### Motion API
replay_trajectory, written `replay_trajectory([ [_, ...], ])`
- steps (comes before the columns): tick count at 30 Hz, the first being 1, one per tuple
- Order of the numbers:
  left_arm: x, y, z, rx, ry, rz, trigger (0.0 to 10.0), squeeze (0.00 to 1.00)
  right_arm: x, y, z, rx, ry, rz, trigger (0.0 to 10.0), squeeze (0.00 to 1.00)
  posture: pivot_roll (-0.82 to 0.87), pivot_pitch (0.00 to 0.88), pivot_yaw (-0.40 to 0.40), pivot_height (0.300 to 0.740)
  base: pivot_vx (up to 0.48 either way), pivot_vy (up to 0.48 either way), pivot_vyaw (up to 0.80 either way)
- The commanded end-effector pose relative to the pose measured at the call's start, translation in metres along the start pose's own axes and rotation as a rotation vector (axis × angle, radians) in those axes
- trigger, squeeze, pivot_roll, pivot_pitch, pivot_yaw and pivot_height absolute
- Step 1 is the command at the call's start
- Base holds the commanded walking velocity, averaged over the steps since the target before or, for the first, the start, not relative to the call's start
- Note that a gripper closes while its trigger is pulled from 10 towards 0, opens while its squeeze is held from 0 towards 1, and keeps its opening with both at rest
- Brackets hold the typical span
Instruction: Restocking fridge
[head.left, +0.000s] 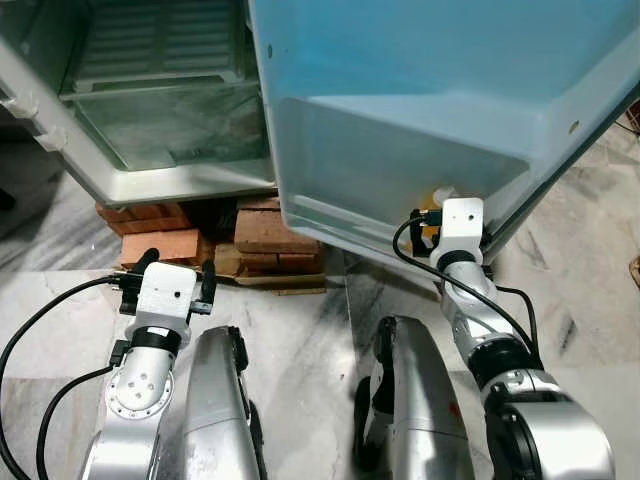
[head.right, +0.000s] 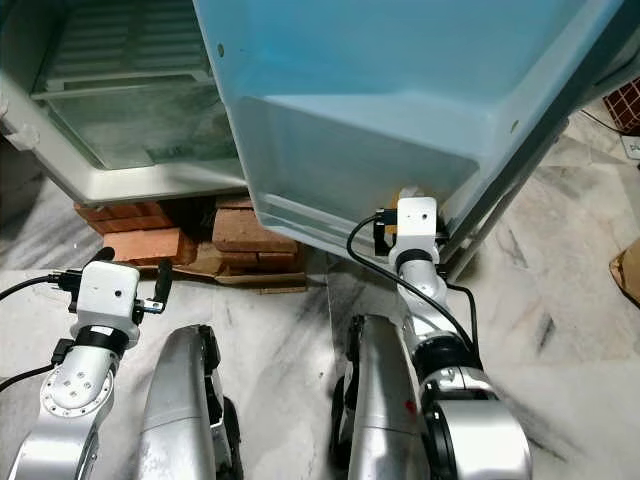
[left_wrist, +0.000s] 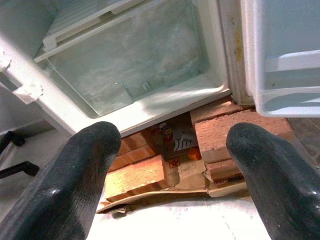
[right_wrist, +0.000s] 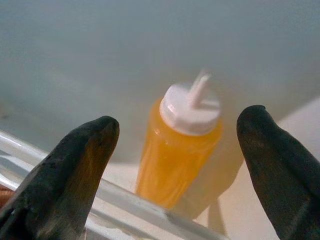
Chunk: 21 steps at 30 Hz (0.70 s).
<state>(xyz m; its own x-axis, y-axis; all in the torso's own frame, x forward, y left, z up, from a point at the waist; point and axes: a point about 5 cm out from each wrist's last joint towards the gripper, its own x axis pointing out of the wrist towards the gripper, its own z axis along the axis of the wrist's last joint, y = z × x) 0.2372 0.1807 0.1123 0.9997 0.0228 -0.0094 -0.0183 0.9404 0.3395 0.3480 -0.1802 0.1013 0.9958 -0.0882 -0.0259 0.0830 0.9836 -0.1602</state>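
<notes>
One orange squeeze bottle (right_wrist: 180, 150) with a white nozzle cap stands upright in the fridge door shelf (head.left: 400, 215), behind its clear rail. My right gripper (right_wrist: 177, 165) reaches up to that shelf, fingers apart on either side of the bottle, not touching it. My left gripper (left_wrist: 177, 185) hangs low, fingers apart, pointing at the bricks (head.left: 265, 235) under the fridge (head.left: 150, 130).
</notes>
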Motion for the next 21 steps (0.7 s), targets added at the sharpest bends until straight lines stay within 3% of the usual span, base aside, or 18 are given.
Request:
replay_trajectory([
  [1,-0.002,0.004,-0.007,0.005,0.021,0.015,10.0,0.00,-0.005,-0.024,0.024,-0.025,-0.130,-0.054,10.0,1.00,0.11,0.204,-0.006,0.520,0.000,0.000,0.00],
  [7,0.001,0.005,-0.009,0.002,0.019,0.019,10.0,0.00,-0.043,-0.017,0.018,0.044,-0.201,0.010,10.0,1.00,0.11,0.168,-0.010,0.520,0.000,0.000,0.00],
  [9,0.005,0.003,-0.008,0.002,0.008,0.014,10.0,0.00,-0.064,-0.008,0.008,0.091,-0.159,0.044,10.0,1.00,0.10,0.157,-0.008,0.520,0.000,0.000,0.00],
  [10,0.006,0.002,-0.006,0.017,-0.009,0.011,10.0,0.00,-0.072,-0.003,0.004,0.117,-0.139,0.056,10.0,0.86,0.10,0.147,-0.008,0.520,0.000,0.000,0.00],
  [12,0.008,0.002,-0.005,0.035,-0.023,0.008,10.0,0.00,-0.076,-0.001,0.002,0.124,-0.130,0.065,10.0,0.86,0.09,0.140,-0.007,0.520,0.000,0.000,0.00],
  [13,0.009,0.002,-0.004,0.040,-0.039,0.009,10.0,0.00,-0.085,0.005,-0.001,0.139,-0.113,0.075,10.0,0.00,0.09,0.111,-0.003,0.520,0.000,0.000,0.00],
  [16,0.015,0.001,-0.005,0.030,-0.044,0.013,10.0,0.00,-0.093,0.013,0.000,0.185,-0.115,0.102,10.0,0.00,0.07,0.081,0.005,0.520,0.000,0.000,0.00],
  [21,0.024,-0.006,-0.001,0.016,-0.069,-0.005,10.0,0.00,-0.090,0.018,0.007,0.195,-0.135,0.113,10.0,0.00,0.07,0.052,0.015,0.540,0.000,0.000,0.00],
])
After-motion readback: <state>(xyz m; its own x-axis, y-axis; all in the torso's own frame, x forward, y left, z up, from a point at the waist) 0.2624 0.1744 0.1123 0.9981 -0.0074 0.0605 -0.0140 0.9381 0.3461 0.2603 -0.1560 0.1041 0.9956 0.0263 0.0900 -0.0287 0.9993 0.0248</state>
